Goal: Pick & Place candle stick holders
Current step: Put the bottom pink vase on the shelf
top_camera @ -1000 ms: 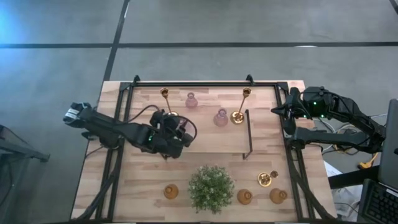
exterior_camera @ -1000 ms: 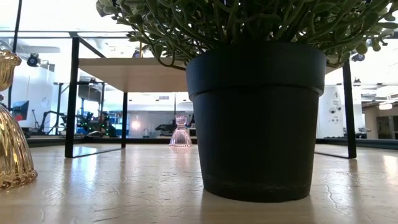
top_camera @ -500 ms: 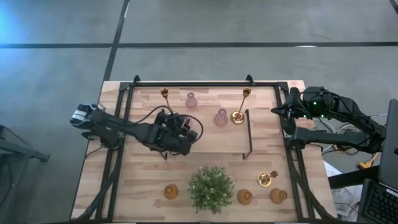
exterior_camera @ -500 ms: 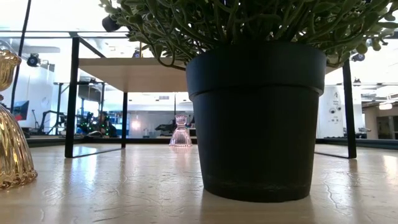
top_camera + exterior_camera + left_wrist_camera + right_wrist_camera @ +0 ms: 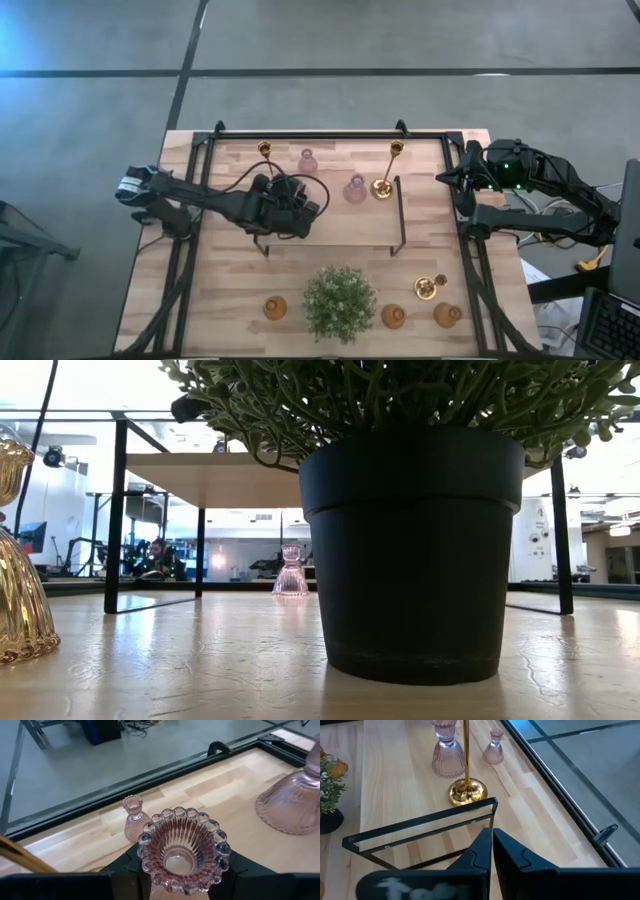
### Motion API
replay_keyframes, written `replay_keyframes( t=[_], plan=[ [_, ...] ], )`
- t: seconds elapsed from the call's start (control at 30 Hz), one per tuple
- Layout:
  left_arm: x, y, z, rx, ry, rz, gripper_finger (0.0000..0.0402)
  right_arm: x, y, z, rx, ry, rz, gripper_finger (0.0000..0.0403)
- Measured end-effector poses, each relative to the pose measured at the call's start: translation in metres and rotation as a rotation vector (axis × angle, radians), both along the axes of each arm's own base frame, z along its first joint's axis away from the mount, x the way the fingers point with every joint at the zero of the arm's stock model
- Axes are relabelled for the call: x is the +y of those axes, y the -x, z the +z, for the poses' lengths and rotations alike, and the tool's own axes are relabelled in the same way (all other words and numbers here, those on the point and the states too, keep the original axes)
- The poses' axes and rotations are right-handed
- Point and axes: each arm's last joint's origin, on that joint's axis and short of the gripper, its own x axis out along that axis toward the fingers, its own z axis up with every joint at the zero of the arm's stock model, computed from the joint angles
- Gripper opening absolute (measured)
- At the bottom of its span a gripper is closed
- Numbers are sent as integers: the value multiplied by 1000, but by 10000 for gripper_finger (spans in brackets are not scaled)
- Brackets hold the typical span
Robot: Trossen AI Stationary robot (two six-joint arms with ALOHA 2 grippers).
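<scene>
One pink holder [image 5: 183,849] sits pinched between the left gripper's [image 5: 182,870] fingers, rim up, carried over the shelf [image 5: 340,235] left of centre; this looks like the carry step, and the next move calls for a clear spot to lower it upright, without knocking its neighbours; on the far strip of table [image 5: 230,300] stands a small pink holder [image 5: 307,160], and on the shelf a larger pink one [image 5: 355,188] and two brass sticks [image 5: 384,180]; along the near edge stand three amber holders [image 5: 275,307], a low brass one [image 5: 429,288] and the plant [image 5: 340,302] in its black pot [image 5: 412,550]; the right gripper [image 5: 491,851] waits at the far right corner, fingers pressed together, holding nothing; the table is pale wood in a black frame [image 5: 310,132]; grey floor lies beyond, and the low view looks into a bright room where a person [image 5: 157,557] sits far off.
</scene>
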Motion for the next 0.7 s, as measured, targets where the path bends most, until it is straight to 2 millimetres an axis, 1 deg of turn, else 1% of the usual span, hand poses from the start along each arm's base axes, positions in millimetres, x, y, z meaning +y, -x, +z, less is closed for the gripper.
replay_keyframes(
  t=[0.23, 0.57, 0.7],
  plan=[
    [4, -4, -4, -3, 22, 2, 133, 0, 0, 0, 0, 0, 0, 13],
    [6, -7, -4, -13, 23, -7, 133, 0, 0, 0, 0, 0, 0, 13],
    [7, -8, -8, -22, 19, 1, 133, 0, 0, 0, 0, 0, 0, 13]
  ],
)
